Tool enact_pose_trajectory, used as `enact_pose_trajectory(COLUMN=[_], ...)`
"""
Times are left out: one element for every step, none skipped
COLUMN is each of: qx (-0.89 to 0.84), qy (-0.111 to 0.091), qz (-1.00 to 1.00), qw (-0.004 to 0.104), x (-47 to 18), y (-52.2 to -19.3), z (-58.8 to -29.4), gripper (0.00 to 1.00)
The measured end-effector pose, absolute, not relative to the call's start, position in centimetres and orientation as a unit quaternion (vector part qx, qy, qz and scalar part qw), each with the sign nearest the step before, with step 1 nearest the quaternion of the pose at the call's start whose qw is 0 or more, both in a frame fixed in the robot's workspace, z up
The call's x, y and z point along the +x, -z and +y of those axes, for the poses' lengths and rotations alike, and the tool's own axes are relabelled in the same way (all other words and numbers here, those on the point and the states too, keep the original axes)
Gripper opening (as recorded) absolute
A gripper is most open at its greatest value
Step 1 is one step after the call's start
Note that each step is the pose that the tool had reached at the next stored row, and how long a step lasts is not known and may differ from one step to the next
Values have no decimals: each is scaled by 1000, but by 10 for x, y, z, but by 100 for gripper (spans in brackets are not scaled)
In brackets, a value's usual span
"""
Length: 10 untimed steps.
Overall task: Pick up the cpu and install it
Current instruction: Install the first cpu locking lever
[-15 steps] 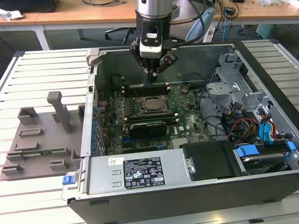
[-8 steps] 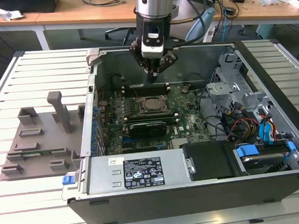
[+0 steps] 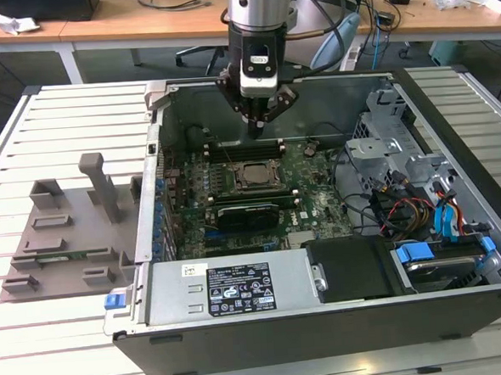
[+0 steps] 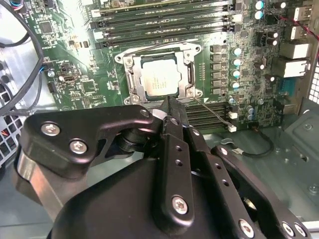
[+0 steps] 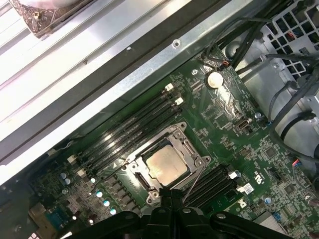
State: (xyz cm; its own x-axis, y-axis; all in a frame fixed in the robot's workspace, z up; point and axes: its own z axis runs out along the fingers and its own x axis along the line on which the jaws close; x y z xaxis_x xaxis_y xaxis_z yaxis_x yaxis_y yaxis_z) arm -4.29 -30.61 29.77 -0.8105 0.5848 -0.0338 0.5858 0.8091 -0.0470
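Observation:
The cpu (image 3: 251, 175) lies flat in the black socket frame (image 3: 232, 183) on the green motherboard (image 3: 319, 202), inside the open computer case (image 3: 326, 315). Both wrist views show its silvery top: cpu (image 4: 159, 79), cpu (image 5: 166, 166), level within the metal-bordered socket frame (image 4: 130, 79). My gripper (image 3: 255, 129) hangs above the board, just behind the socket. Its fingers are shut together with nothing between them. In the second wrist view the gripper (image 4: 167, 107) ends near the socket's edge, and in the first wrist view the gripper (image 5: 170, 195) does the same.
A grey plastic tray (image 3: 59, 250) with slots and an upright post (image 3: 102, 188) sits on the slatted table at the exterior view's left. Memory slots (image 4: 164, 15) flank the socket. Cables and drive bays (image 3: 431, 219) fill the case's right side. Desks stand behind.

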Motion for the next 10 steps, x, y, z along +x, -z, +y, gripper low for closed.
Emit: enact_pose_trajectory(qx=[306, 302, 300, 298, 295, 292, 285, 280, 278, 273], qy=[28, 28, 27, 27, 27, 27, 27, 27, 27, 27], qz=[952, 953, 953, 954, 955, 956, 958, 959, 960, 961], qw=[9, 9, 9, 9, 9, 9, 10, 10, 10, 10], x=[-43, -43, -43, -43, -43, -43, -43, -43, -43, -43], y=[-298, -298, -298, -298, -298, -298, -298, -298, -298, -298], z=[-306, -306, -306, -306, -306, -306, -306, -306, -306, -306], gripper=[11, 11, 11, 11, 11, 11, 11, 11, 11, 11])
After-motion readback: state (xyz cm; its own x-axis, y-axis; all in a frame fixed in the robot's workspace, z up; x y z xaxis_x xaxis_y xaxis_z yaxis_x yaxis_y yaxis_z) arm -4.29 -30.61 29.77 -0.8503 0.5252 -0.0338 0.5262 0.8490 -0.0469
